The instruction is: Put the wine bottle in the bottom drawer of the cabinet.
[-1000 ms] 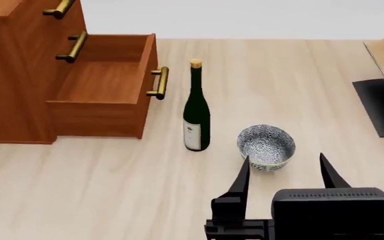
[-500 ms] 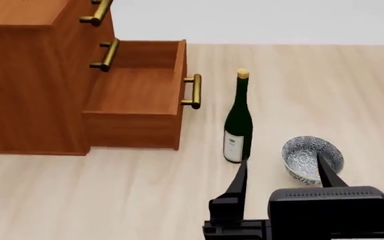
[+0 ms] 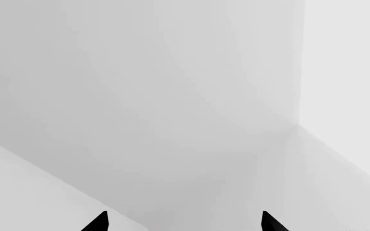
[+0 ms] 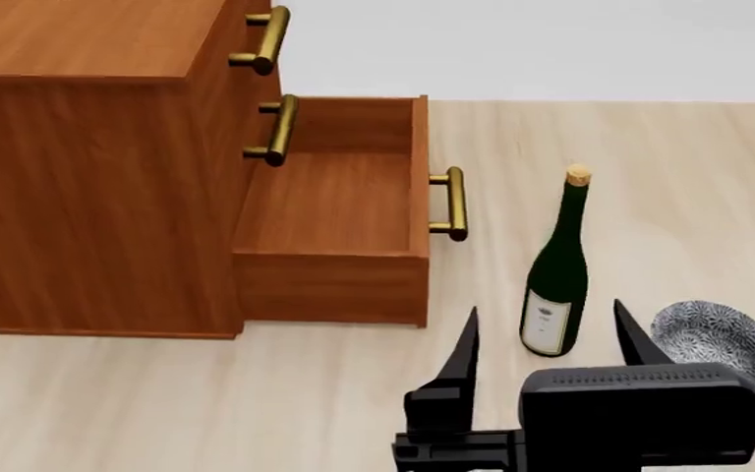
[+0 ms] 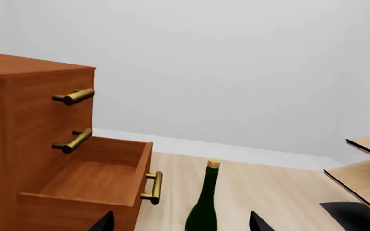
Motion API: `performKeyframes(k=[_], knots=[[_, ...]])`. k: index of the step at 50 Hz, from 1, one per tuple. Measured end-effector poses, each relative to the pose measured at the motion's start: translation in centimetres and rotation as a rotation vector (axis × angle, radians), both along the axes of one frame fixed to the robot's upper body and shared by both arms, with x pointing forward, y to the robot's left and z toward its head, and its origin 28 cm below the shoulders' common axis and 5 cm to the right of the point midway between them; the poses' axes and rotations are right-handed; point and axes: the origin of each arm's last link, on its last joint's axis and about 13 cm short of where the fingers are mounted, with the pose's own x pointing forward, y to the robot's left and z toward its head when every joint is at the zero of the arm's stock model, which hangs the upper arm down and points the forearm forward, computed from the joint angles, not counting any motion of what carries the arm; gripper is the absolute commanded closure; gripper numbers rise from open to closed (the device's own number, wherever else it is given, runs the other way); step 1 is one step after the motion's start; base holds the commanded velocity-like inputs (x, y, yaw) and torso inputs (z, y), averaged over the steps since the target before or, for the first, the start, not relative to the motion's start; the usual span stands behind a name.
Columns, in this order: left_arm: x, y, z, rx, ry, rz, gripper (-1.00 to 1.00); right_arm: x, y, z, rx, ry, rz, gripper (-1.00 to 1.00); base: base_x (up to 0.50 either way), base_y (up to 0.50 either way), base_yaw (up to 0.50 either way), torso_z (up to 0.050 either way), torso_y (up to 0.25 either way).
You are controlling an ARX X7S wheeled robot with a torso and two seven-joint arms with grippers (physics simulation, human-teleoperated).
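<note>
Head view, L to R: 1 cabinet (image 4: pixel 89 167) w/ 3 drawers, each w/ 1 brass handle. Top 2 are shut; the bottom drawer (image 4: pixel 331 221) is pulled out, inside bare. Just R of its handle (image 4: pixel 450 204) stands 1 bottle (image 4: pixel 556 270), upright on the pale wood floor (image 4: pixel 220 403), cork up, white label facing the camera, apart from the drawer. Further R, 1 patterned bowl (image 4: pixel 716 339), near the bottle, not touching.

Right claw (image 4: pixel 547 339) sits low in front of the bottle, 2 fingers spread wide, pinching nothing; the bottle's base shows between the tips. Right wrist view has the bottle (image 5: pixel 204 207) centred between both tips, w/ a light-wood rack (image 5: pixel 368 168) at the edge.

Left claw (image 3: pixel 183 222): 2 tips well apart, facing blank grey walls only.
</note>
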Motion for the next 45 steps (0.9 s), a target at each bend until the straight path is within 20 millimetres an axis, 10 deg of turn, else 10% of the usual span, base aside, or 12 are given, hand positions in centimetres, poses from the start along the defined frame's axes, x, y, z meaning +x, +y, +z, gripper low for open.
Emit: performKeyframes(k=[45], knots=[[-0.02,-0.14,-0.2,0.02,0.019,-0.004,-1.0,-0.06,0.05,-0.04,0.006,0.008,-0.014,-1.0,0.15,0.12,0.0,0.0,0.0]])
